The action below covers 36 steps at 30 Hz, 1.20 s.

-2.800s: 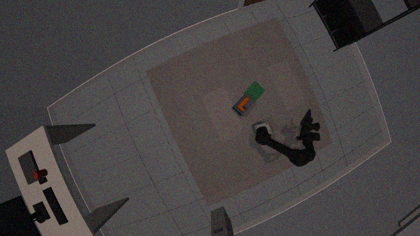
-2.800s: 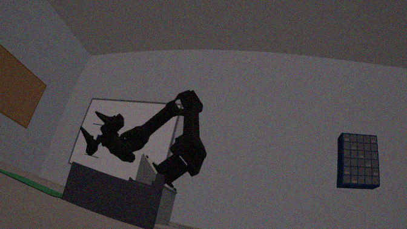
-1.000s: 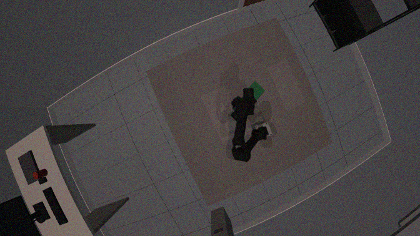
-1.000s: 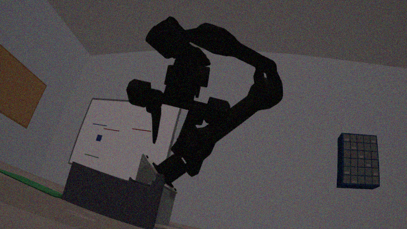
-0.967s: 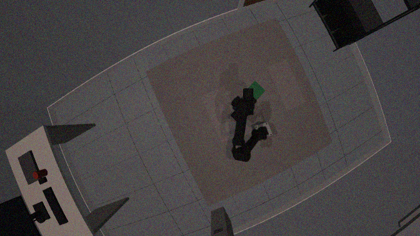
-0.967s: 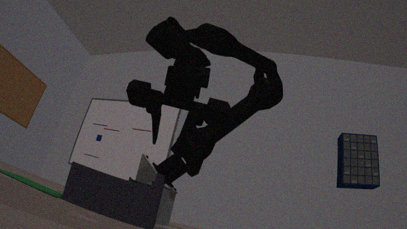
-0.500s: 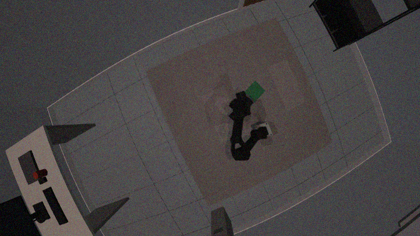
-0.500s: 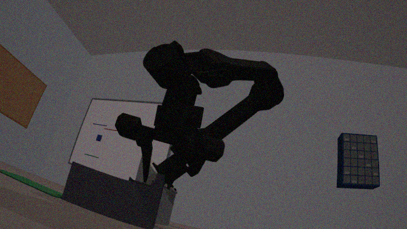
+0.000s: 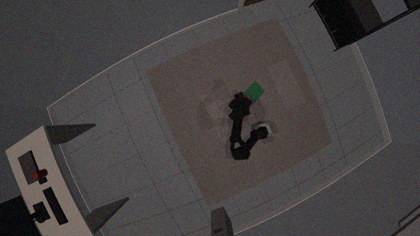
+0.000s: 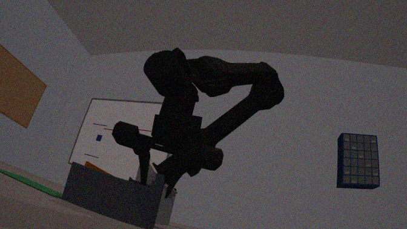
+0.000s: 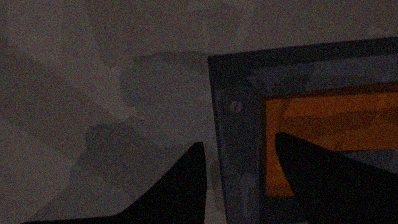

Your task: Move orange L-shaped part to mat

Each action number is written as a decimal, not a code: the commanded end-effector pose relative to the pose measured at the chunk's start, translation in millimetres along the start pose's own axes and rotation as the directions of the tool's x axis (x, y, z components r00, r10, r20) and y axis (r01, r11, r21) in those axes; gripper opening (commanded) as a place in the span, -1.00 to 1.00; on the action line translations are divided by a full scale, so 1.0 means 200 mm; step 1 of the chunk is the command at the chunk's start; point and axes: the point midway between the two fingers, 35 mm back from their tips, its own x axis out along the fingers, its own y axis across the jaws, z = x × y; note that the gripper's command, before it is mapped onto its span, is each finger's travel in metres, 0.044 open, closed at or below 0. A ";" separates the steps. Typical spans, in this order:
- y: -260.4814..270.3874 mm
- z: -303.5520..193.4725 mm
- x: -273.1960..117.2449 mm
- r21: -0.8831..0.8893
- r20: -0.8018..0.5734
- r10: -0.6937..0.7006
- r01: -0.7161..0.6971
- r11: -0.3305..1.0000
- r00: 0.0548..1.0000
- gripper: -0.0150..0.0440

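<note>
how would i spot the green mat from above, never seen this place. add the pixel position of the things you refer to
From above, find the big brownish floor patch [image 9: 187, 81] with the black arm [image 9: 237, 126] on it. Beyond the arm's hand end lies a small flat square, the mat [image 9: 255, 90] [image 10: 33, 183]. It alone is green.
</note>
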 end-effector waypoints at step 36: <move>0.06 -0.01 0.05 0.009 -0.003 0.009 -0.009 1.000 1.000 0.12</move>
